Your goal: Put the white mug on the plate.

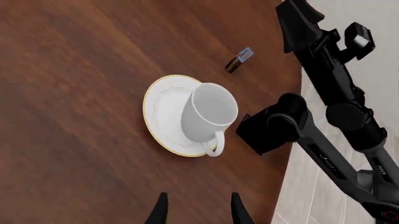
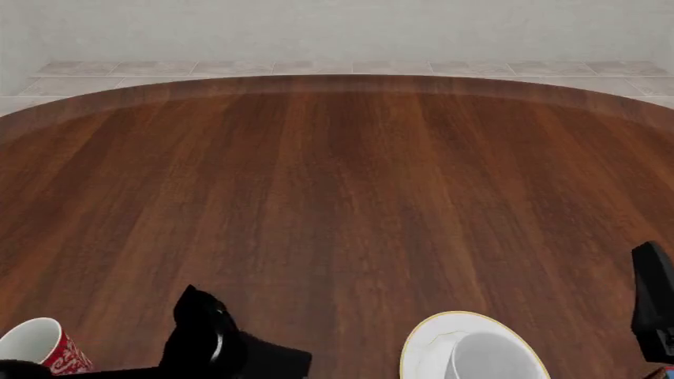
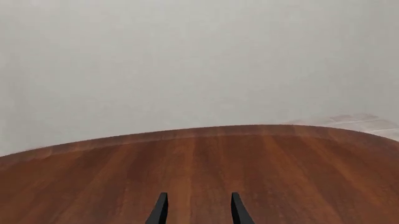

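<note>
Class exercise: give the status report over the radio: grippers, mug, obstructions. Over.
Left gripper open, empty. Right gripper open, empty, facing the far wall. White mug upright on the plate. Red-and-white cup apart, nothing blocking.

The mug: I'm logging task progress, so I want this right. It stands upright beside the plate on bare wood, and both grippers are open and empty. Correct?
Not quite. The mug stands upright on the plate, not beside it on bare wood; the left wrist view shows this. The rest holds: the left gripper and the right gripper are open and empty.
</note>
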Available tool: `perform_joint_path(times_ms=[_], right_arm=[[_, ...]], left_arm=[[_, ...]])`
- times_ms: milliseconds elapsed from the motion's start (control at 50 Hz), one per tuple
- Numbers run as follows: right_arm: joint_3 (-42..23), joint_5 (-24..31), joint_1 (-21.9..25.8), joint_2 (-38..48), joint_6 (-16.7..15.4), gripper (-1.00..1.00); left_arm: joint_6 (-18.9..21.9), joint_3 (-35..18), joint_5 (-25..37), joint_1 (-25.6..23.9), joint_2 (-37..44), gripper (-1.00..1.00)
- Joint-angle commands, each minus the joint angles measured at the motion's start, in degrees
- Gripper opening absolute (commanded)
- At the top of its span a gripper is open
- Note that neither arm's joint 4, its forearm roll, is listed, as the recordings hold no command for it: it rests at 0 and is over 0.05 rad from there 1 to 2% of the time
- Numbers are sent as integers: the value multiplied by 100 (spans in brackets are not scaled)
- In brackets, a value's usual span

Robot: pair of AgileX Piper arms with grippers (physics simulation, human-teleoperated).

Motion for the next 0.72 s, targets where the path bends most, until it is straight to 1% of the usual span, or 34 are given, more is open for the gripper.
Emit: perform_joint_path(times_ms=[20,80,120,220,240,280,420,540,720], right_arm=[[-241,-168,44,-5,416,100],[-307,-179,-16,-5,545,100],[-336,-176,-28,-5,533,100],[-423,-230,-29,-5,631,100],[-465,-243,-56,-5,717,100],[-474,-245,-61,-5,725,100],[-570,-303,-91,-5,904,100],[-609,-332,-191,-5,1124,100],[-610,-363,-190,-5,1184,100]], left_arm=[[75,276,108,171,-603,100],[95,372,126,225,-762,100],[165,394,199,278,-932,100],[157,418,311,310,-1148,100],[153,454,349,325,-1251,100],[173,447,383,336,-1314,100],[177,514,554,412,-1635,100],[171,525,783,489,-1961,100],[188,538,1142,591,-2453,100]])
